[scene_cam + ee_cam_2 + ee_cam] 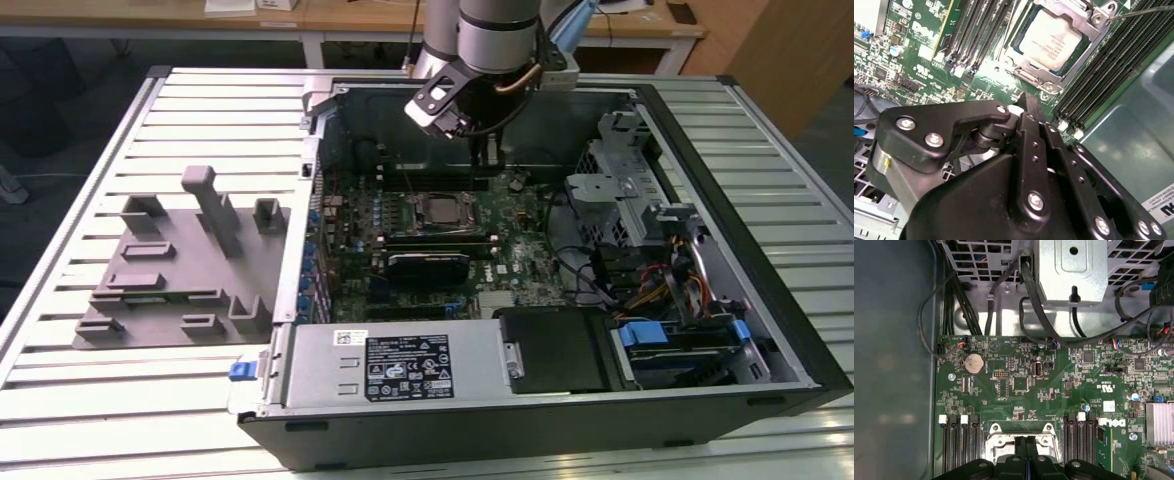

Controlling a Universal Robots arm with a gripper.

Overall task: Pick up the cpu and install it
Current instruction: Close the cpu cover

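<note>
The cpu (1051,40) lies flat inside the socket frame (1029,76) on the motherboard (981,82), near the gripper (1025,100) but apart from it. The gripper's fingers are pressed together on nothing. The chip looks light, stiff and slick-topped, probably delicate underneath, so its opposite thin edges seem the fair hold.

A pale slatted metal table (200,110) carries two things. An open black computer case (534,435) sits towards the exterior view's right. Just beside it is a grey fixture plate (160,300) with upright blocks, seemingly flat on the slats.
</note>
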